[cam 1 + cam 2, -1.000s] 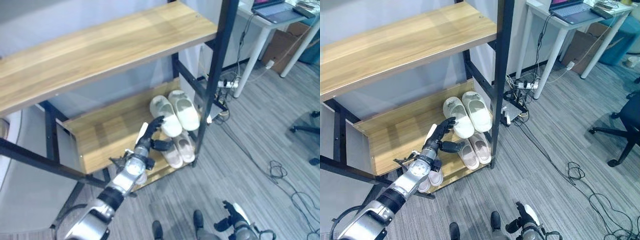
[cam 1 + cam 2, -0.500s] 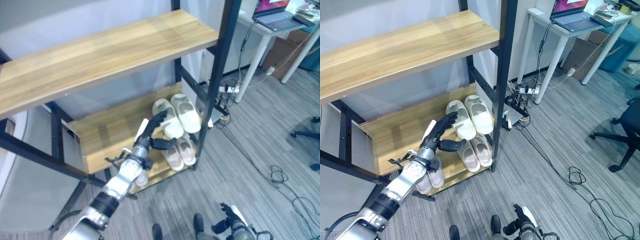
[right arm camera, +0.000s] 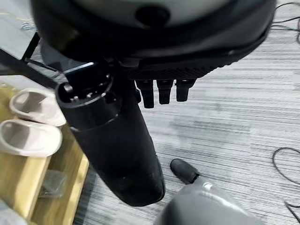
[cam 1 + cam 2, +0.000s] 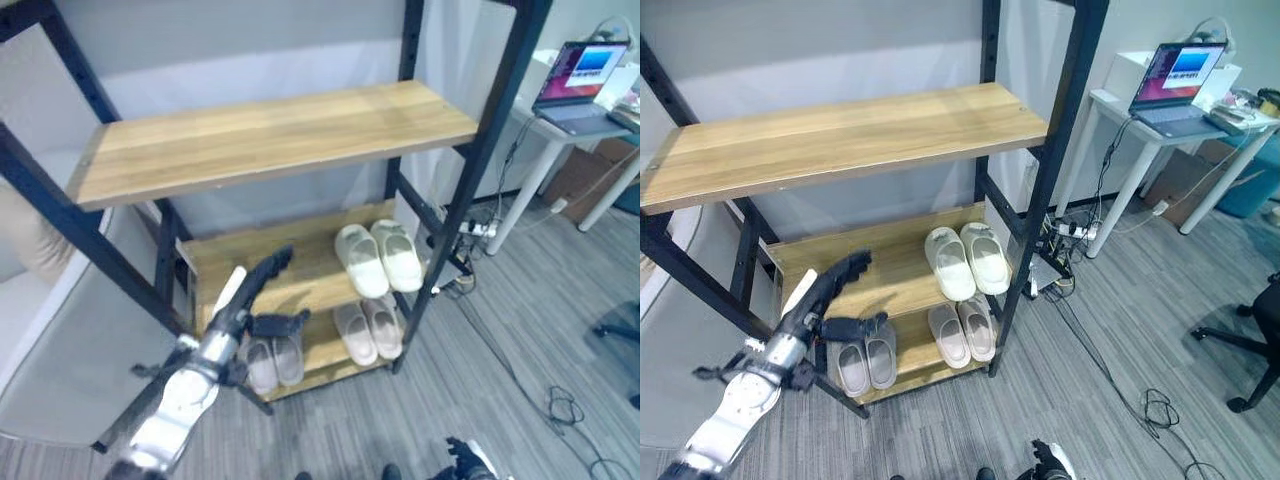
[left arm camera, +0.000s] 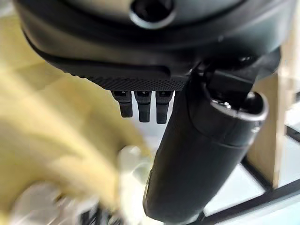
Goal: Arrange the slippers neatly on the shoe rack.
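left hand (image 4: 262, 283) drawn back from slippers (image 4: 379, 257), empty

Eye views: looked down from the head at the shoe rack (image 4: 300, 130), side by side, sharing the same scene.
Left wrist view: sat very close behind the left hand (image 5: 206, 154), facing the wooden shelf.
Right wrist view: looked along the right hand (image 3: 117, 150) at the floor (image 3: 234, 122) and rack edge.

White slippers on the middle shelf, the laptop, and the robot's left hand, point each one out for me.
white slippers (image 4: 967, 262), right eye view, the inner edges where the pair meets.
laptop (image 4: 1178, 75), right eye view, on its open screen.
left hand (image 4: 830, 292), right eye view, on the straight fingers.
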